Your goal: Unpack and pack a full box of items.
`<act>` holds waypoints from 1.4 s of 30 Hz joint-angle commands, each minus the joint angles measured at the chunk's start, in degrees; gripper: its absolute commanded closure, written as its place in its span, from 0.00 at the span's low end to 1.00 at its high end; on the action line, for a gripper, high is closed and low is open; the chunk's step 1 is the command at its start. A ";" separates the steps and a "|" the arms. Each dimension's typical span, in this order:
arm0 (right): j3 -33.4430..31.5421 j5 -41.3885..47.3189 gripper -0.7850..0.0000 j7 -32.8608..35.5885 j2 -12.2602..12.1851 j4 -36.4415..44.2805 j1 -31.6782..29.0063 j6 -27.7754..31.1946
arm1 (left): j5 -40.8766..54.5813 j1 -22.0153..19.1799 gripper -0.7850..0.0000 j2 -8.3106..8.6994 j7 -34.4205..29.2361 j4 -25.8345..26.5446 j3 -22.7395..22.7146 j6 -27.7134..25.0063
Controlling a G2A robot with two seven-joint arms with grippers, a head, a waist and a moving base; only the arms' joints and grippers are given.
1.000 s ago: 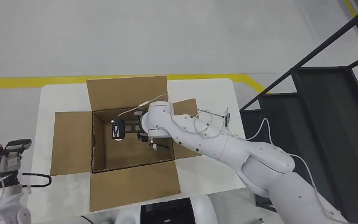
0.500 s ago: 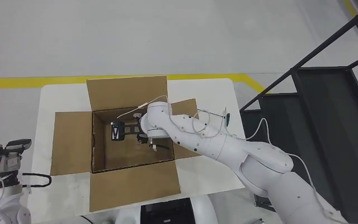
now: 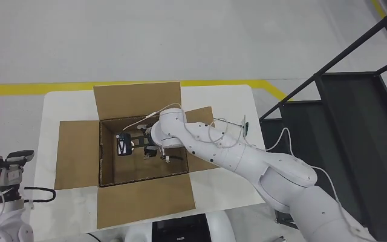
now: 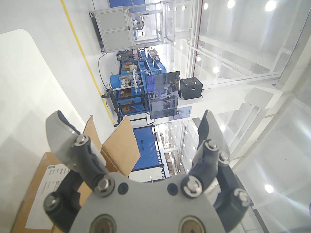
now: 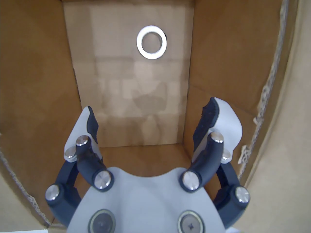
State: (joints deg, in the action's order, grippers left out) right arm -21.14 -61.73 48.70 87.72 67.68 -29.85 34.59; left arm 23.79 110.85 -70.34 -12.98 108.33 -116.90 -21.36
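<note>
An open cardboard box (image 3: 138, 100) stands on the white table (image 3: 230, 100) with all its flaps folded out. My right arm comes in from the right, and its gripper (image 3: 124, 145) sits inside the box near the middle. In the right wrist view this gripper (image 5: 150, 109) is open with nothing between its fingers. It points at the box floor, where a white ring (image 5: 151, 30) lies flat ahead of it. My left gripper (image 4: 132, 116) is open and empty, pointing up past a box flap (image 4: 116, 141).
The left arm (image 3: 15, 172) stays at the table's left front corner, outside the box. A dark metal stair frame (image 3: 338, 121) stands to the right of the table. A yellow floor line (image 3: 48, 88) runs behind it.
My right gripper has shifted a little toward the box's left wall. The left arm has not moved.
</note>
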 commanded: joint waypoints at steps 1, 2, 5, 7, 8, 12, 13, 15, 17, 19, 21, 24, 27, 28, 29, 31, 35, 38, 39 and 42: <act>0.72 -0.69 0.00 -1.18 0.85 -1.52 0.73 0.91 | 0.00 0.00 0.00 0.00 0.00 0.00 0.00 0.00; 1.01 -0.83 0.00 -1.88 1.33 -2.56 1.07 1.13 | 0.00 0.00 0.00 0.00 0.00 0.00 0.00 0.00; 1.86 -0.33 0.00 -4.54 3.14 -6.55 2.18 1.79 | 0.00 0.00 0.00 0.00 0.00 0.00 0.00 0.00; 2.64 -0.12 0.00 -6.20 4.64 -8.87 3.04 2.02 | 0.00 0.00 0.00 0.00 0.00 0.00 0.00 0.00; 3.00 0.11 0.00 -7.10 5.44 -10.01 3.43 2.06 | 0.00 0.00 0.00 0.00 0.00 0.00 0.00 0.00; 4.99 0.36 0.00 -10.40 8.95 -15.20 4.91 3.58 | 0.00 0.00 0.00 0.00 0.00 0.00 0.00 0.00; 5.48 0.30 0.02 -10.99 9.86 -16.64 5.20 3.67 | 0.00 0.00 0.00 0.00 0.00 0.00 0.00 0.00; 6.42 0.42 0.08 -11.82 11.70 -19.63 5.47 3.79 | 0.00 0.00 0.00 0.00 0.00 0.00 0.00 0.00; 7.16 0.35 0.12 -12.71 13.50 -22.51 5.76 3.52 | 0.00 0.00 0.00 0.00 0.00 0.00 0.00 0.00; 7.76 0.18 0.20 -13.70 15.26 -25.08 5.98 3.12 | 0.00 0.00 0.00 0.00 0.00 0.00 0.00 0.00; 7.91 0.11 0.22 -15.63 16.81 -27.57 6.20 2.15 | 0.00 0.00 0.00 0.00 0.00 0.00 0.00 0.00; 8.23 -0.48 0.25 -17.64 18.81 -30.91 6.60 1.67 | 0.00 0.00 0.00 0.00 0.00 0.00 0.00 0.00; 8.24 -0.54 0.24 -18.73 20.54 -34.17 6.96 1.28 | 0.00 0.00 0.00 0.00 0.00 0.00 0.00 0.00; 8.18 -0.44 0.24 -18.89 21.08 -35.25 7.01 1.03 | 0.00 0.00 0.00 0.00 0.00 0.00 0.00 0.00; 8.11 -0.34 0.26 -19.15 21.60 -36.23 7.08 0.85 | 0.00 0.00 0.00 0.00 0.00 0.00 0.00 0.00; 7.98 -0.26 0.35 -19.50 22.56 -38.22 7.17 0.14 | 0.00 0.00 0.00 0.00 0.00 0.00 0.00 0.00; 7.80 -0.45 0.55 -20.38 24.24 -41.62 7.29 -0.97 | 0.00 0.00 0.00 0.00 0.00 0.00 0.00 0.00; 7.77 -0.65 0.59 -20.40 25.40 -43.83 7.23 -1.46 | 0.00 0.00 0.00 0.00 0.00 0.00 0.00 0.00; 7.73 -0.65 0.60 -20.25 25.77 -44.54 7.20 -1.66 | 0.00 0.00 0.00 0.00 0.00 0.00 0.00 0.00; 7.91 -1.40 0.59 -18.62 26.84 -46.59 7.24 -3.44 | 0.00 0.00 0.00 0.00 0.00 0.00 0.00 0.00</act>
State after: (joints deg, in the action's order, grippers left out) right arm -13.41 -62.64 29.15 114.21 21.73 -22.65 31.98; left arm 23.79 110.85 -70.34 -12.98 108.33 -116.90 -21.36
